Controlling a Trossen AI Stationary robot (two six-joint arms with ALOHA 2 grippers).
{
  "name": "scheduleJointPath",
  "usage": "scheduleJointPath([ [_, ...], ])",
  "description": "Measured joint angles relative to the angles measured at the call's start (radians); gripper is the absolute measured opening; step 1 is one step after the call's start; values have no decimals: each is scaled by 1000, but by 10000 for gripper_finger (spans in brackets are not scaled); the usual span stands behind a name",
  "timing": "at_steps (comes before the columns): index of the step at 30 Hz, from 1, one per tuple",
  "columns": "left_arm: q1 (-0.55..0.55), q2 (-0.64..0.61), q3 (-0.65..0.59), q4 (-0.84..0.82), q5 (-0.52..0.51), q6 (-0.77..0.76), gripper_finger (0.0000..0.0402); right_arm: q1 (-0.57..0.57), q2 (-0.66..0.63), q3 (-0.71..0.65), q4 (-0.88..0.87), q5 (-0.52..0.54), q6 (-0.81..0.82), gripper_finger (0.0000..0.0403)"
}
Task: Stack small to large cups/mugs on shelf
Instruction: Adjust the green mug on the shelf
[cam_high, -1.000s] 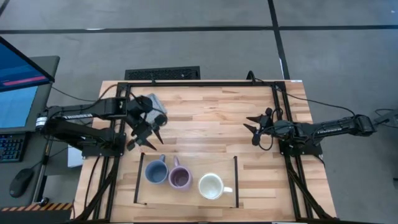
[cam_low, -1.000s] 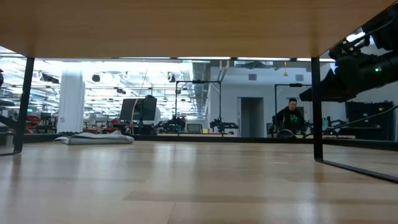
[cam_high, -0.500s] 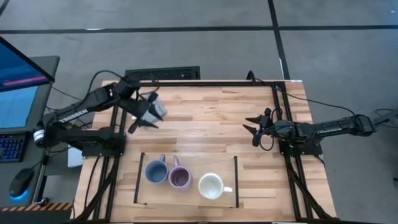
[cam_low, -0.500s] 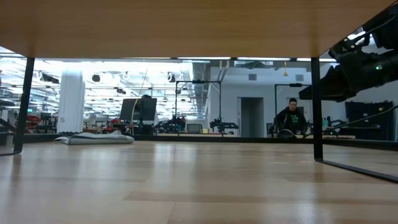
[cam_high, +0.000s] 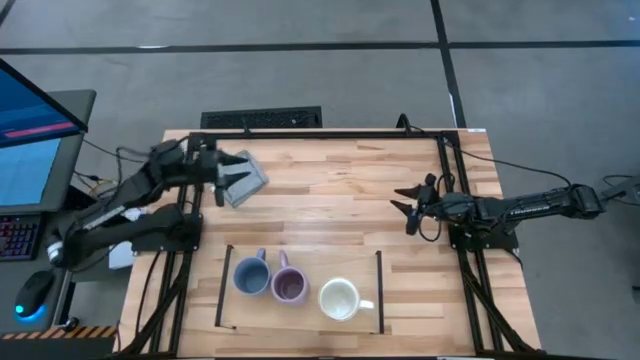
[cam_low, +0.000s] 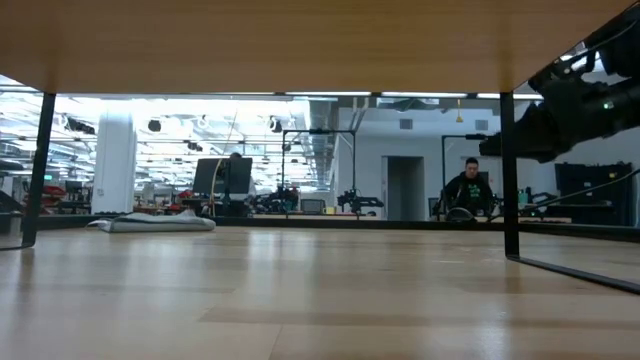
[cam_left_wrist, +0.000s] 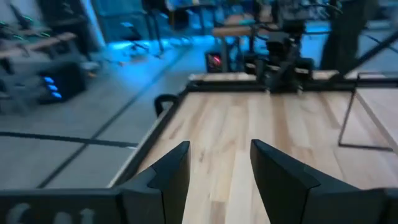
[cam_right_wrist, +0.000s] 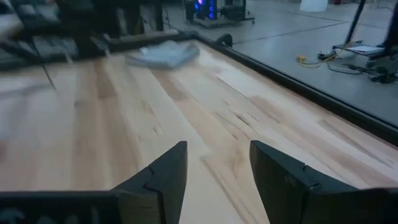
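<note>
Three mugs stand upright, side by side, on the light-wood shelf (cam_high: 300, 318) at the table's near edge: the small blue mug (cam_high: 249, 276) on the left, the lilac mug (cam_high: 290, 286) touching it, the white mug (cam_high: 339, 299) on the right. My left gripper (cam_high: 226, 170) is open and empty at the far left, over a grey pad (cam_high: 247, 179); its fingers show in the left wrist view (cam_left_wrist: 219, 168). My right gripper (cam_high: 405, 208) is open and empty, right of the table's middle; its fingers show in the right wrist view (cam_right_wrist: 217, 165).
The shelf has thin black bars at its short ends (cam_high: 380, 290). The grey pad also shows in the right wrist view (cam_right_wrist: 163, 55) and the low view (cam_low: 155, 222). Bare wooden tabletop (cam_high: 330, 200) lies between the arms. A person (cam_low: 466, 190) sits in the room beyond.
My left gripper has drawn back from just above the blue mug toward the table's far left corner, and has turned from pointing down at the shelf to pointing level across the table. The mugs and my right arm have kept still.
</note>
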Motion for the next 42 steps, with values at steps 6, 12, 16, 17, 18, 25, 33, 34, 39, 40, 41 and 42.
scheduleJointPath([
  [6,0,-253,-113,-11,7,-50,159,1,0,1,137,-238,5,196],
  [12,0,-388,-225,-12,-3,-105,159,4,1,38,172,-456,70,196],
  [16,0,-415,-266,-11,-11,-129,159,46,21,110,145,-505,49,196],
  [17,0,-416,-273,-10,-11,-139,159,65,32,135,129,-509,34,196],
  [18,0,-417,-278,-13,-11,-144,159,85,45,164,99,-509,18,196],
  [25,0,-417,-279,-30,-21,-146,159,240,235,386,-83,-481,18,196],
  [33,0,-416,-278,-54,-27,-146,159,392,470,622,-155,-479,134,196],
  [34,0,-416,-278,-61,-27,-146,159,410,496,649,-181,-478,165,196],
  [39,0,-416,-278,-94,-27,-143,159,498,618,756,-235,-478,267,196],
  [40,0,-416,-278,-94,-27,-143,159,515,638,776,-233,-478,286,196],
  [41,0,-416,-278,-96,-27,-143,159,530,656,793,-233,-477,306,196],
  [42,0,-416,-278,-100,-27,-143,159,545,673,808,-237,-473,325,196],
])
